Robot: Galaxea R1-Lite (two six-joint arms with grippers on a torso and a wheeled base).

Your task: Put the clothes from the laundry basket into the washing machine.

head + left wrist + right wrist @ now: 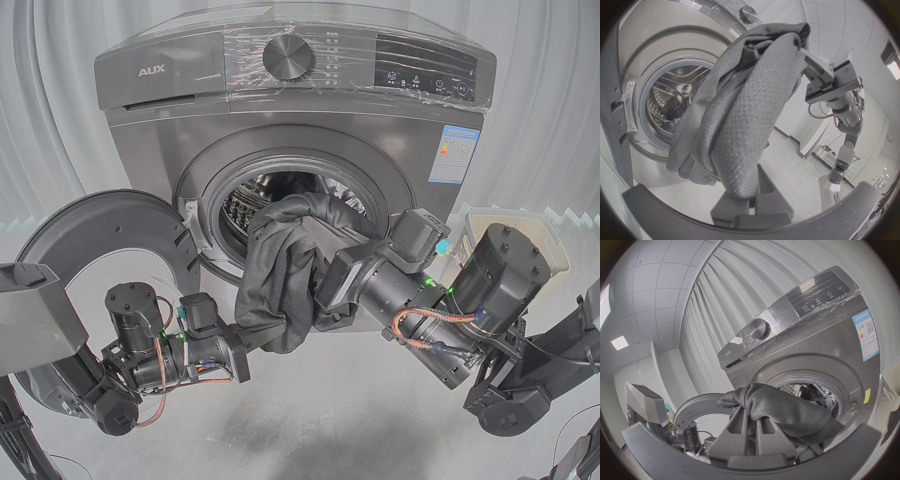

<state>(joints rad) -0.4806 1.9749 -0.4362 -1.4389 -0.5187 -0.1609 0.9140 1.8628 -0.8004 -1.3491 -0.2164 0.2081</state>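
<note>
The dark garment (281, 275) hangs in front of the washing machine's round opening (294, 206), held up off the floor between the two arms. Its upper fold is bunched at the mouth of the opening, and the rest drapes down over the lower rim of the door ring; whether any of it is already inside the drum (667, 103) cannot be told. The right gripper (750, 424) has its fingers closed together on the upper fold, which bulges over the fingertips. The left gripper (753, 200) is lower and nearer the robot, its fingers pinched on the garment's hanging bottom end. The cloth runs as one loose swag from one gripper to the other. Behind it stands the grey front-loading washing machine (187, 137), with a control dial (287, 56) at the top. The machine's door (106, 244) is swung wide open toward the robot's left. The pale perforated laundry basket (531, 219) sits just beside the machine on the robot's right, partly behind the right arm.
</note>
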